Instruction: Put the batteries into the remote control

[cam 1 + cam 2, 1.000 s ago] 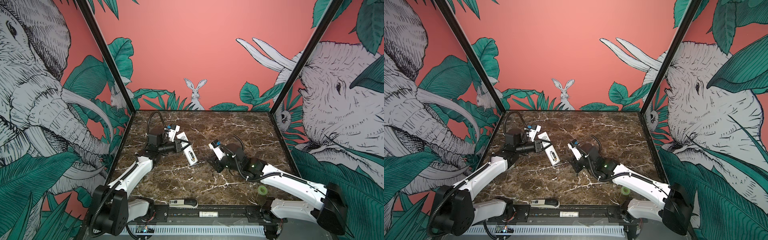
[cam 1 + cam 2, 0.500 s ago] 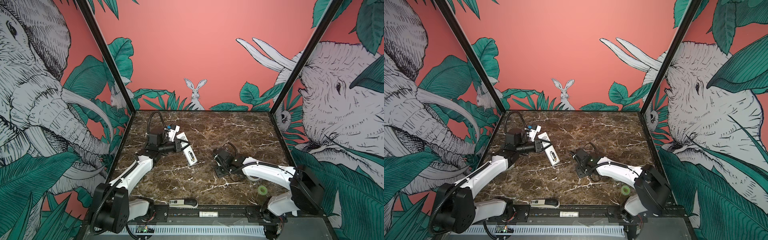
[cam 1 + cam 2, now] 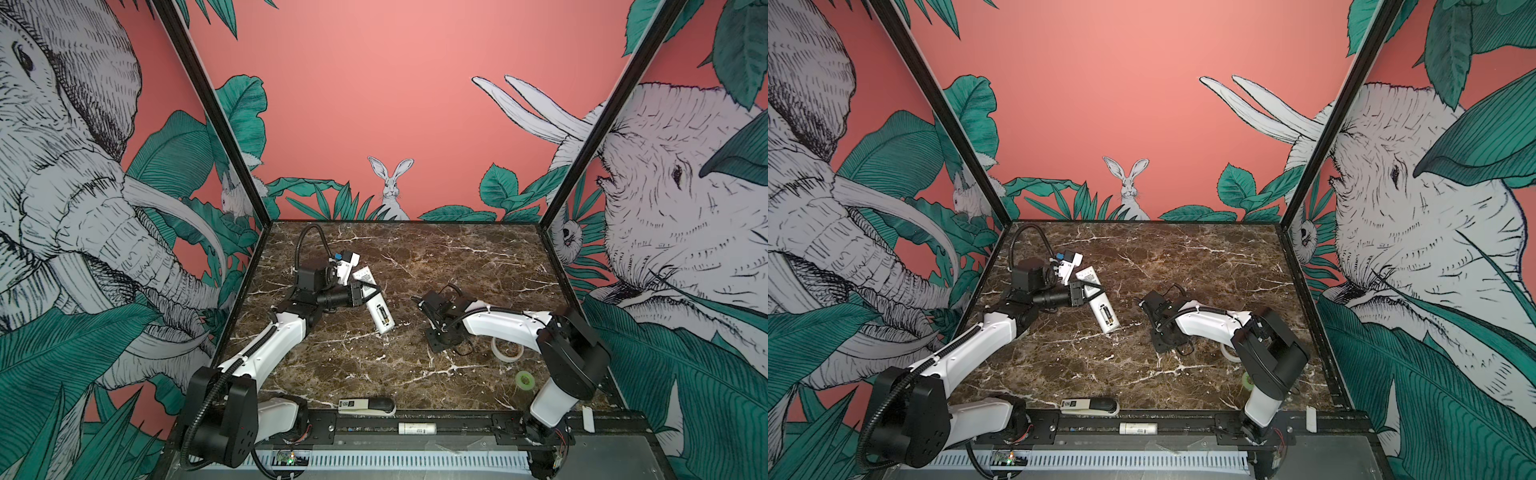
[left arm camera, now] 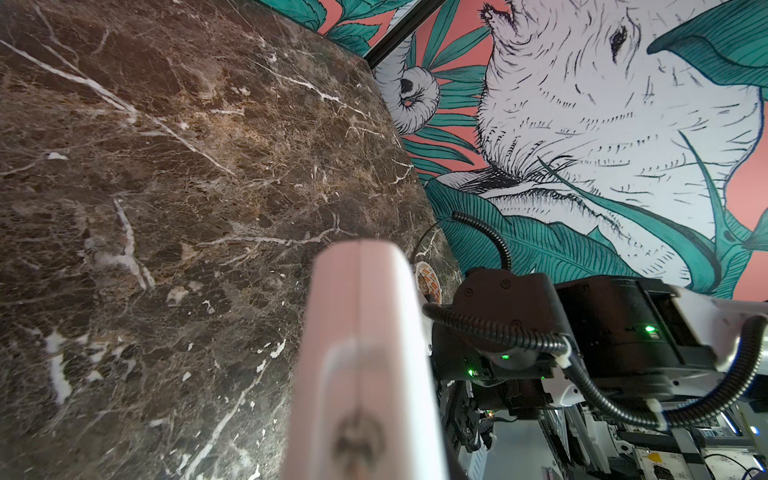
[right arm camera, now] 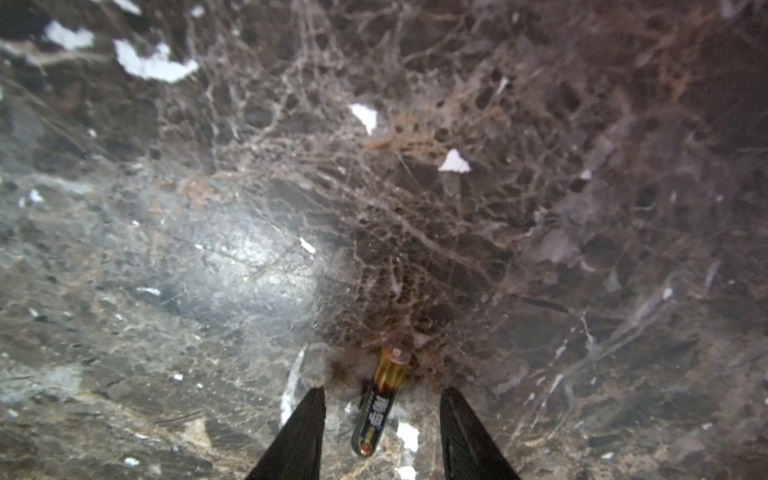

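Note:
The remote control (image 3: 374, 305) is a slim white bar held tilted above the marble at the left, and my left gripper (image 3: 362, 291) is shut on it nearer its far end. Its open compartment faces up in both top views, with a dark strip (image 3: 1108, 312) in it that looks like a battery. The left wrist view shows the remote (image 4: 361, 353) only as a blur. A dark battery with a gold end (image 5: 380, 401) lies on the marble. My right gripper (image 5: 383, 392) points down over it, open, one finger on each side, neither touching. In a top view the right gripper (image 3: 443, 341) hides that battery.
A white-and-black stapler (image 3: 365, 405) lies at the front edge, with a white labelled tube (image 3: 417, 428) on the rail in front of it. A white tape roll (image 3: 507, 350) and a green roll (image 3: 525, 379) sit by the right arm. A small white piece (image 3: 587, 418) lies on the right rail.
The right arm has folded back and its gripper has tipped down toward the marble, nearer the front. The left arm and the remote have not moved.

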`<act>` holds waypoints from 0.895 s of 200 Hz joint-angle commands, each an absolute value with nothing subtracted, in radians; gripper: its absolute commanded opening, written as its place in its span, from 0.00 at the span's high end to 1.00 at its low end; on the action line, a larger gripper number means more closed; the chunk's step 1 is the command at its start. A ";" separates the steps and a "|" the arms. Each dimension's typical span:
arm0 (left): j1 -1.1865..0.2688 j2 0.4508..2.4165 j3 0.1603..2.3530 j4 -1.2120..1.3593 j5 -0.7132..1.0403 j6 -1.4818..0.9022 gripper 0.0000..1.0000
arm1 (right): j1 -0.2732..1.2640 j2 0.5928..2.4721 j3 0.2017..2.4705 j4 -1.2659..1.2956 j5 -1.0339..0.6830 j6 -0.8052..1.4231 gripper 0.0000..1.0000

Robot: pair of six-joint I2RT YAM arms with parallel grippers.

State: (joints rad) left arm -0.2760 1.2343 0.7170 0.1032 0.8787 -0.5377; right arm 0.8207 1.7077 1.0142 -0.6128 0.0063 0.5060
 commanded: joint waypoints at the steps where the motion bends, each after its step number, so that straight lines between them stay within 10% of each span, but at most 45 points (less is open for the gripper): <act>1: -0.275 1.201 0.708 0.122 0.898 -0.530 1.00 | 0.813 1.732 1.043 -0.634 0.005 0.511 0.60; 110: -0.274 1.214 0.703 0.133 0.892 -0.532 1.00 | 0.813 1.816 1.127 -0.712 0.003 0.475 0.93; 179: -0.292 1.262 0.705 0.121 0.875 -0.545 1.00 | 0.825 1.561 1.106 -0.460 -0.114 0.333 0.93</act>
